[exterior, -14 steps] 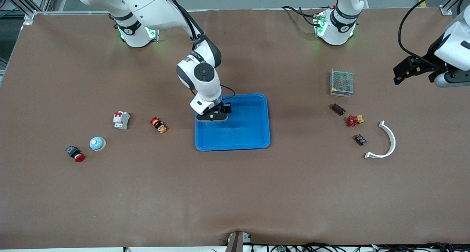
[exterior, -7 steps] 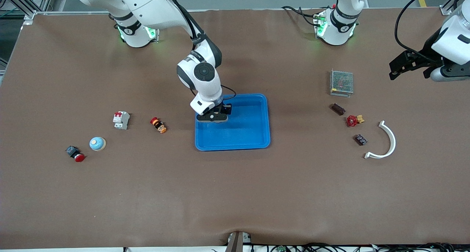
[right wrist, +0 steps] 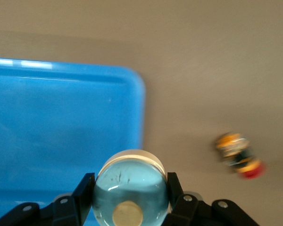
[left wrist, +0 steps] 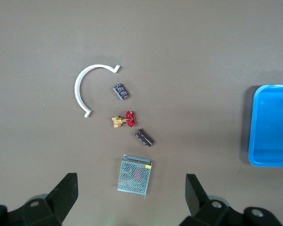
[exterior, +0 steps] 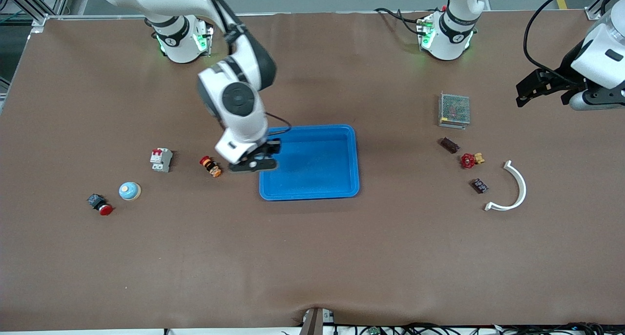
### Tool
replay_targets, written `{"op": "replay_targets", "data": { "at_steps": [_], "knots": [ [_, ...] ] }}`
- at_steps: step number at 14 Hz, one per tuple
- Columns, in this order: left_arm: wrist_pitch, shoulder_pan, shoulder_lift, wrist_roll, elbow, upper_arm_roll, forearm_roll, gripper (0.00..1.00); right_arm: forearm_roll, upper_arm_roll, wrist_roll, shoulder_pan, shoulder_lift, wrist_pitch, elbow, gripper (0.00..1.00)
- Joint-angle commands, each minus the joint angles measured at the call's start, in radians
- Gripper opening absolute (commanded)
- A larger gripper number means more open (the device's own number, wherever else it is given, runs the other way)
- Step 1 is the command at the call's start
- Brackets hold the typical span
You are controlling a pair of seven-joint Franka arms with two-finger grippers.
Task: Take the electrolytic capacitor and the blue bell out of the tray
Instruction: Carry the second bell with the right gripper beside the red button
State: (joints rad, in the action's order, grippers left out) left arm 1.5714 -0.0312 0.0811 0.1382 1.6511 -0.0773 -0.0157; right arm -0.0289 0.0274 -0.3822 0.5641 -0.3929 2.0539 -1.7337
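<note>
My right gripper [exterior: 254, 163] is shut on a light-blue dome bell [right wrist: 129, 174], which fills the gap between the fingers [right wrist: 85, 188]. It hangs over the edge of the blue tray [exterior: 356, 159] that faces the right arm's end of the table. A second blue bell [exterior: 129, 191] sits on the table toward that end. Two small dark capacitors [exterior: 449, 145] [exterior: 479, 185] lie near the left arm's end, also seen in the left wrist view [left wrist: 145, 138] [left wrist: 121, 91]. My left gripper [exterior: 539, 92] hangs open and empty, high over that end.
A metal mesh box [exterior: 454, 110], a red valve [exterior: 469, 159] and a white curved piece [exterior: 512, 188] lie around the capacitors. A white circuit breaker [exterior: 161, 159], an orange-red button [exterior: 211, 166] and a red pushbutton [exterior: 100, 204] lie toward the right arm's end.
My right gripper, shut on the bell, has swung from over the tray's inside toward the right arm's end. The left gripper has drifted slightly.
</note>
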Motion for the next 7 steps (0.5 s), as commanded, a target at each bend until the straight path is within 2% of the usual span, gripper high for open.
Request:
{"op": "replay_targets", "data": {
  "at_steps": [1,3,7],
  "knots": [
    [-0.002,-0.006,0.005,-0.012,-0.004,0.007,0.003,1.00,0.029,-0.015,0.313,-0.157,0.063,-0.060,-0.020,0.41],
    [-0.002,-0.006,0.006,-0.012,-0.005,0.007,0.003,1.00,0.035,-0.014,0.492,-0.243,0.071,-0.074,-0.020,0.41],
    [-0.007,-0.004,0.009,-0.015,-0.002,-0.001,-0.003,1.00,0.035,-0.012,0.727,-0.381,0.057,-0.049,-0.030,0.41]
  ]
}}
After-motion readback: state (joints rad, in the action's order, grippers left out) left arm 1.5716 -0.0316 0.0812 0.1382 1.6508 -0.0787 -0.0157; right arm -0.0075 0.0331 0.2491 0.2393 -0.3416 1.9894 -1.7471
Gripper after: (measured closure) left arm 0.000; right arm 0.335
